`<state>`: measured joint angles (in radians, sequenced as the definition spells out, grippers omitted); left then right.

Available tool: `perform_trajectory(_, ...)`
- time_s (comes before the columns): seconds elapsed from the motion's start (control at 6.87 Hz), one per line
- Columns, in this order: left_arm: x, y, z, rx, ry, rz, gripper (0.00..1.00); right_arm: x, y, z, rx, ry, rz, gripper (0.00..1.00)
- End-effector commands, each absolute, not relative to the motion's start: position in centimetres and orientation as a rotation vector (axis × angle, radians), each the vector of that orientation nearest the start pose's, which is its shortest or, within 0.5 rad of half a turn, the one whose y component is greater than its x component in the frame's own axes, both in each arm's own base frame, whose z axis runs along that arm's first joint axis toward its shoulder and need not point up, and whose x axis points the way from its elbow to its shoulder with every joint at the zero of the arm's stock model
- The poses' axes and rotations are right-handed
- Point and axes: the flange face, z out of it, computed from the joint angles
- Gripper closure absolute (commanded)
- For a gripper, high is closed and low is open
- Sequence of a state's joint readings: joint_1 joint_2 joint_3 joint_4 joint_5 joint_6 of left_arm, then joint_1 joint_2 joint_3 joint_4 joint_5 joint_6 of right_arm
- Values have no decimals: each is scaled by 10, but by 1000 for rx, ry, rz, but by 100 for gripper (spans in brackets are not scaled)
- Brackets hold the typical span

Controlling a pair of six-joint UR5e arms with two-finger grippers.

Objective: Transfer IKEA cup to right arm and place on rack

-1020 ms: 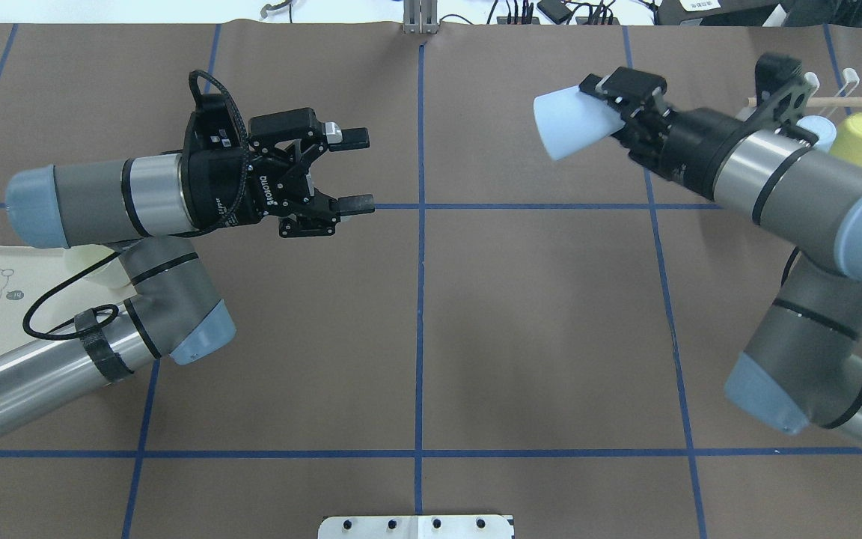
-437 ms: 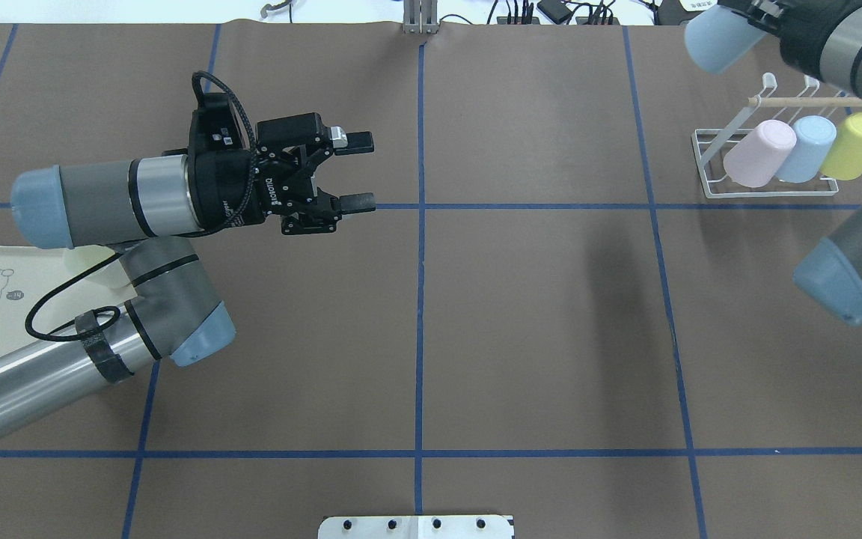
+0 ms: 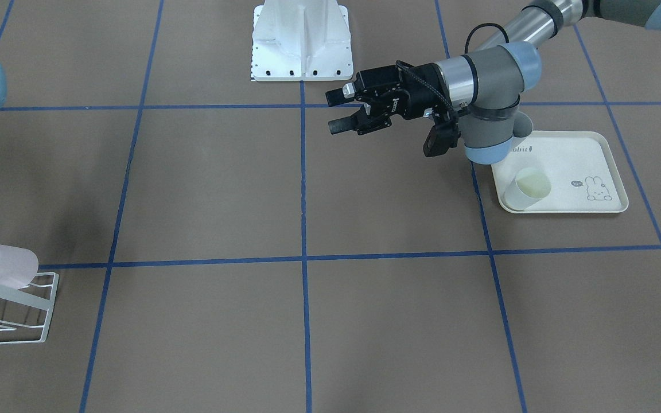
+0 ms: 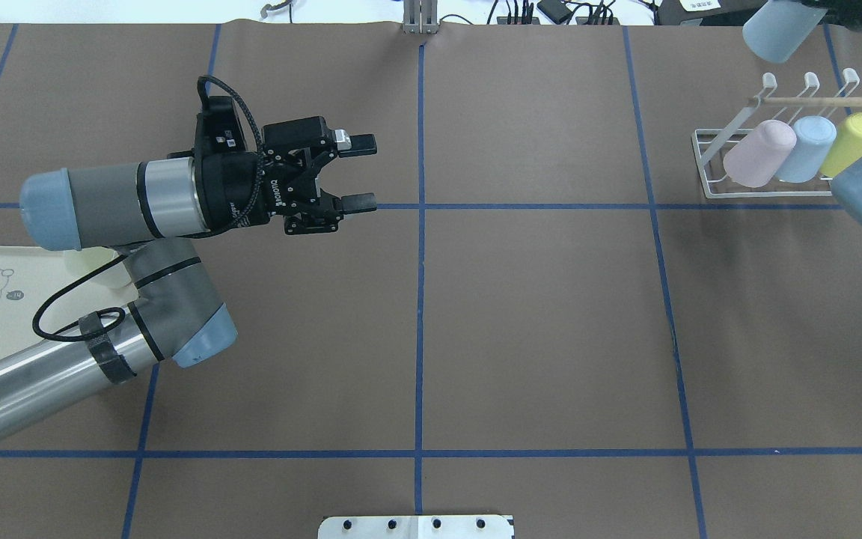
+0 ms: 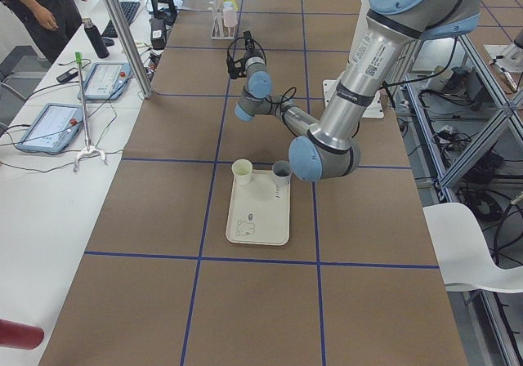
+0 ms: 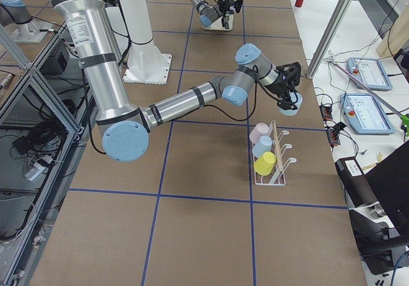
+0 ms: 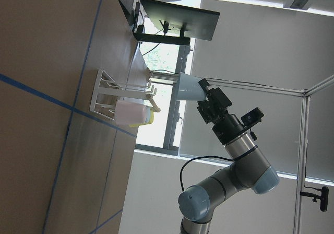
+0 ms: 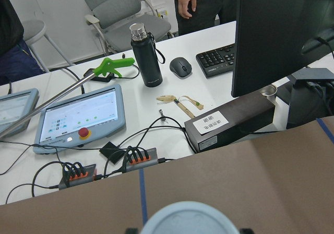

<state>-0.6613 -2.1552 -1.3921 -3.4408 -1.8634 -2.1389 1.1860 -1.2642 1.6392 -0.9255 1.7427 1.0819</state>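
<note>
- Currently the right gripper (image 7: 204, 94) is clamped on the base end of the pale blue IKEA cup (image 4: 774, 39), fingers closed against it, cup mouth pointing away from the wrist
- Held cup hangs in the air over the table's back edge, just beyond the rack (image 4: 708, 166) on its far side; clear of the prongs, touching nothing but the fingers
- Rack is white wire with a wooden rod (image 4: 827, 100) across the top; three cups sit tilted on it side by side: pink cup (image 4: 756, 153), light blue cup (image 4: 805, 148), yellow cup (image 4: 854, 144)
- Left gripper (image 4: 360, 171) is spread wide and empty, held level above the table, just short of the centre tape line, fingertips aimed toward the right half
- Cream tray (image 3: 571, 166) with a rabbit drawing lies beside the left arm's elbow; a cream cup (image 3: 528, 189) stands upright on it
- Right wrist view catches only the held cup's pale rim at the bottom edge; behind it a desk with tablets (image 8: 78, 119) and a black bottle (image 8: 145, 56)
</note>
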Motion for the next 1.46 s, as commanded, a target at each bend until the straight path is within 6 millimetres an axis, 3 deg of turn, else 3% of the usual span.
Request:
perform_trajectory(0.0,413,-455,226,-42,2259,-342,0,-129,-646,423,612,-762,524,100)
perform_trajectory(0.15,414,-454,225,-43,2261,-341,0,-131,-650,437,589,-745,529,100)
perform_trajectory(0.73,414,-455,223,-37,2269,-354,0,-138,-662,445,572,-734,532,100)
perform_trajectory(1.02,422,-449,221,-44,2280,-369,0,-138,-662,460,598,-759,527,100)
perform_trajectory(1.31,422,-449,223,-44,2277,-371,0,-138,-659,459,608,-773,534,100)
